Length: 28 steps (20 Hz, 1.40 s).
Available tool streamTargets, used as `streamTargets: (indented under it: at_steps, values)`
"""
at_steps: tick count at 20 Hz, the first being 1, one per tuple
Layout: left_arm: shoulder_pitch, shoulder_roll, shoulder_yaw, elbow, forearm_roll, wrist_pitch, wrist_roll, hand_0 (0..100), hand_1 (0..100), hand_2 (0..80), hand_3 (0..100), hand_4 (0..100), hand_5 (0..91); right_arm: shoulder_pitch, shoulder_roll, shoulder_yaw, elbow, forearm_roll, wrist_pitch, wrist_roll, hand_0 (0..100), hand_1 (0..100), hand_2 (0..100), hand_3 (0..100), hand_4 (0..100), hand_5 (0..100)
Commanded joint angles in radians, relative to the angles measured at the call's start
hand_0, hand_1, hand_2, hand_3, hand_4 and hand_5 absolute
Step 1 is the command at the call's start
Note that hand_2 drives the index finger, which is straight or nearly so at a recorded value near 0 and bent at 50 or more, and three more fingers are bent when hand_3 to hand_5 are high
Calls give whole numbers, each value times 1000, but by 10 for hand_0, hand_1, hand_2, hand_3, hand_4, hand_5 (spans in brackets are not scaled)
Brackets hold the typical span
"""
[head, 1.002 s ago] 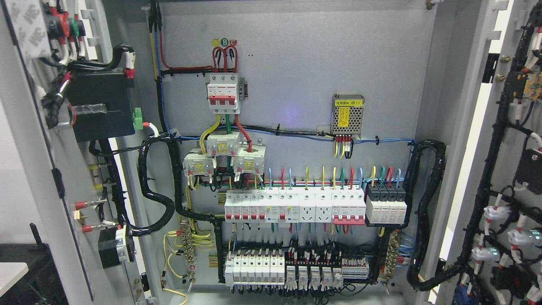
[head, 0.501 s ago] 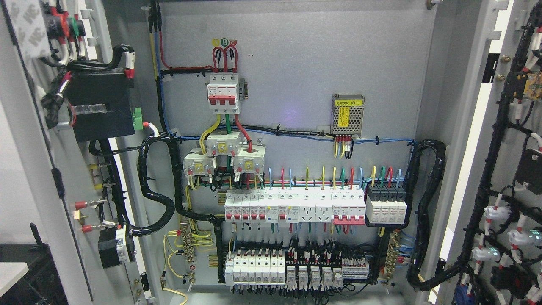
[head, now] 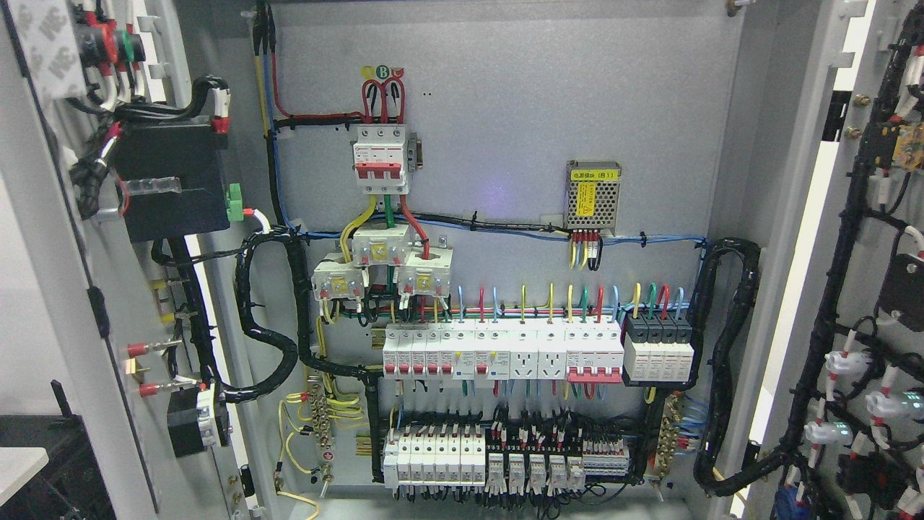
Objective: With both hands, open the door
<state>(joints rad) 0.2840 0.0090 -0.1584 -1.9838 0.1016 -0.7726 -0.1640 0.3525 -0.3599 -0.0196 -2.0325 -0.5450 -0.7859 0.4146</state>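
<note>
An electrical or industrial workspace: an open control cabinet (head: 505,130) packed with circuit breakers (head: 498,350) and wiring (head: 722,347).

We list one grey backplate (head: 505,108): mounted on it, a red-toggled breaker (head: 380,159) upper left, a mesh supply (head: 593,193) at right, a breaker row (head: 502,352) below, terminal blocks (head: 484,462) lowest.

Left door (head: 43,238) cut off at frame edge; right door (head: 877,238) too — outer faces hidden.
</note>
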Motion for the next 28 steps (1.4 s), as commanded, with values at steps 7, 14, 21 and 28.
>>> streamTargets:
  at_steps: [7, 14, 21, 28]
  values:
    - [35, -3, 109, -13, 16, -544, 4, 0, 0, 0, 0, 0, 0, -47, -44, -92, 55, -3, 30, 0, 383, 0, 0, 0, 0, 0]
    - [55, 39, 168, -13, 64, -585, 4, 0, 0, 0, 0, 0, 0, -41, -39, -122, 84, -12, 28, -2, 384, 0, 0, 0, 0, 0]
    - [90, 91, 261, -12, 161, -585, 3, 0, 0, 0, 0, 0, 0, -13, -31, -165, 93, -19, 25, -7, 383, 0, 0, 0, 0, 0]
    - [103, 160, 350, -3, 277, -583, 3, 0, 0, 0, 0, 0, 0, 8, -14, -198, 95, -19, 17, -7, 383, 0, 0, 0, 0, 0]
